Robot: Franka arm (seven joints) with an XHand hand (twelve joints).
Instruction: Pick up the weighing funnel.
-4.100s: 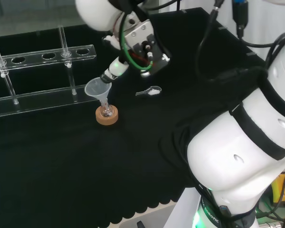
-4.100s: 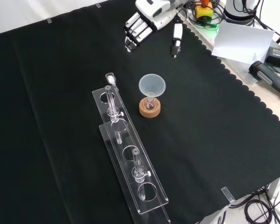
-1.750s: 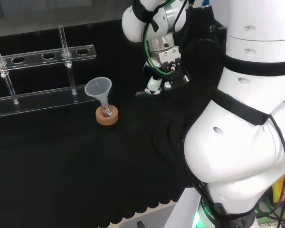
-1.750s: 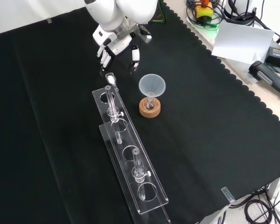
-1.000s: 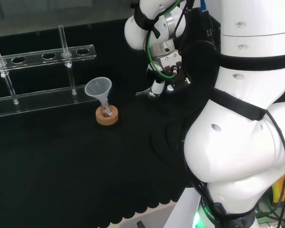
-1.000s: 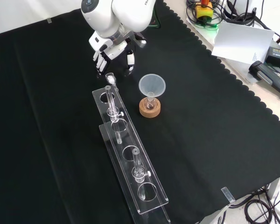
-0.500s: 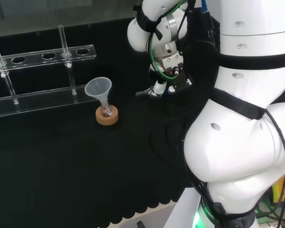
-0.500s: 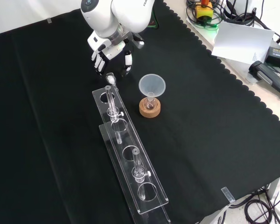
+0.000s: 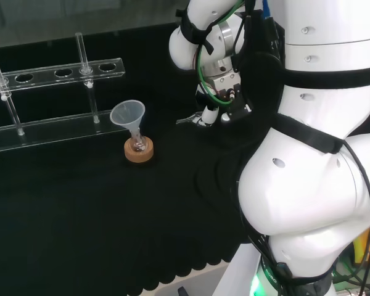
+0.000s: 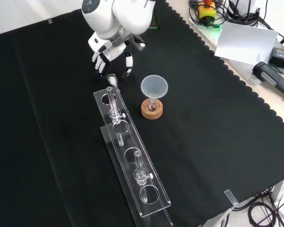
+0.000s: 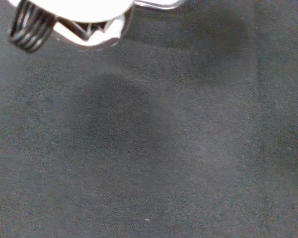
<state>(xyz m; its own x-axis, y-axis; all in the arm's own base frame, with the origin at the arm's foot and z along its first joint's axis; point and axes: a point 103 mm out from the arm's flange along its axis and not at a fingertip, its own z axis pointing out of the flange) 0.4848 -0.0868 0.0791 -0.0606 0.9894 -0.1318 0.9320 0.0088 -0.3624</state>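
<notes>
The weighing funnel (image 10: pixel 112 79) is a small clear scoop lying on the black cloth, just beyond the far end of the tube rack (image 10: pixel 128 158) in the front view. In the head view the weighing funnel (image 9: pixel 189 120) peeks out to the left of the hand (image 9: pixel 209 113). In the front view the hand (image 10: pixel 110 51) hangs just above and behind it, open. Its straight fingers (image 10: pixel 99 64) and thumb (image 10: pixel 128 63) point down at the cloth on either side. Whether they touch the scoop I cannot tell. A blurred white part of the hand (image 11: pixel 74 10) shows in the wrist view over bare cloth.
The funnel (image 10: pixel 154 87) stands mouth up in a small flask on a cork ring (image 10: pixel 152 110), right of the weighing funnel in the front view. The clear rack holds upright glass tubes (image 10: pixel 114 106). Papers and cables lie past the cloth's scalloped edge (image 10: pixel 236 78).
The hand has come down from high above the cloth's far edge to just over the weighing funnel, edging closer in the last second. The weighing funnel has not moved.
</notes>
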